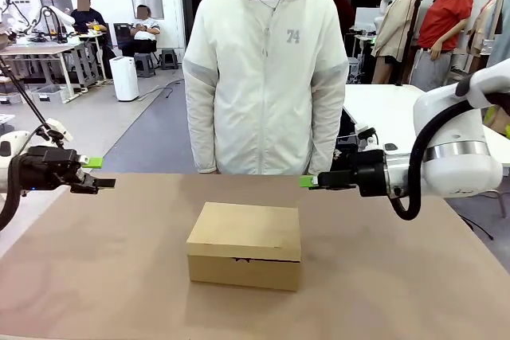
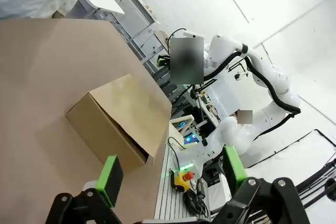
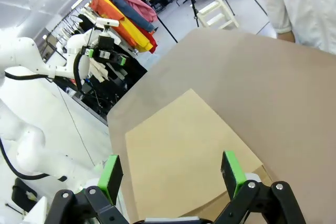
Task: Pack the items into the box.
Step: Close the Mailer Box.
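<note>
The box is a plain brown carton standing in the middle of the table with its flap lid down. From the left wrist view the box lies ahead, its lid edge a little loose. The right wrist view looks down on the lid of the box. My left gripper hovers open over the table's left side, well apart from the box, its jaws bare. My right gripper hangs open just right of and above the box, jaws bare. The items are out of view.
A person in a white hooded jacket stands at the far edge of the brown table, arms hanging down. Bare tabletop surrounds the box on all sides. A second white table stands behind at the right.
</note>
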You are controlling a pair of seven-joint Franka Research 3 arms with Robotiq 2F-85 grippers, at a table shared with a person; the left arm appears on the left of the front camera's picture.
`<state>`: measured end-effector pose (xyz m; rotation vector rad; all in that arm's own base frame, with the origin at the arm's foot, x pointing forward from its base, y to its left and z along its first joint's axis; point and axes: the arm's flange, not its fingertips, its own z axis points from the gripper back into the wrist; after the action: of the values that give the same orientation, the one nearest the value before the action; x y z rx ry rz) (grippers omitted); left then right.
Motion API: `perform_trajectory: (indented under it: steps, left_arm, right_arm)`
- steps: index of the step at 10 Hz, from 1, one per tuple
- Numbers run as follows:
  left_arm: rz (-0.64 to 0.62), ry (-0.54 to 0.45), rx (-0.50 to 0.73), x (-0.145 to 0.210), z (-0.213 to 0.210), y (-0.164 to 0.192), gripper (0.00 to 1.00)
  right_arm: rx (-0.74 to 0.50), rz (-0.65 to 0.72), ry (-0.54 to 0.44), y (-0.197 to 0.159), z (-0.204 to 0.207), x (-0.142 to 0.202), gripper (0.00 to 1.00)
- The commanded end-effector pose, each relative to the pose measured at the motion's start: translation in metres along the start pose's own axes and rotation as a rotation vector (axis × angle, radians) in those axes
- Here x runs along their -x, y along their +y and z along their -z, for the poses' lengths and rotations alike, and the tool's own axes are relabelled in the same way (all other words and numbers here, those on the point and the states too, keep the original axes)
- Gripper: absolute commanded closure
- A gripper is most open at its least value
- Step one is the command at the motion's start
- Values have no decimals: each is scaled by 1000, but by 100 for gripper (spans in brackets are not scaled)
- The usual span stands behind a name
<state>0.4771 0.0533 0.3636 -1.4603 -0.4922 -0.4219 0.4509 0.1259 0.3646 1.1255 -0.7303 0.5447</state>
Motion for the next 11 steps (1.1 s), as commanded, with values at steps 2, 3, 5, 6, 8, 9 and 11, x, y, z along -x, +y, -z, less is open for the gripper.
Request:
perform_trajectory:
  steps: [2, 3, 5, 6, 8, 9, 11]
  left_arm:
    - [16, -5, 11, -1, -1, -3, 0]
    - [16, -5, 11, -1, -1, -3, 0]
    - [16, -5, 11, -1, -1, -3, 0]
    - [16, -5, 11, -1, -1, -3, 0]
    - [16, -5, 11, -1, -1, -3, 0]
    - [16, -5, 11, -1, -1, -3, 0]
    - [16, -5, 11, -1, -1, -3, 0]
  right_arm:
    - [-44, 351, -33, 26, -101, 9, 0]
    - [-89, 448, -41, 30, -128, 14, 0]
    - [-154, 598, -146, 26, -180, 30, 0]
    - [-62, 544, -221, 12, -184, 35, 0]
    - [-149, 525, -71, 24, -159, 32, 0]
    - [-149, 525, -71, 24, -159, 32, 0]
    - [-149, 525, -71, 24, -159, 32, 0]
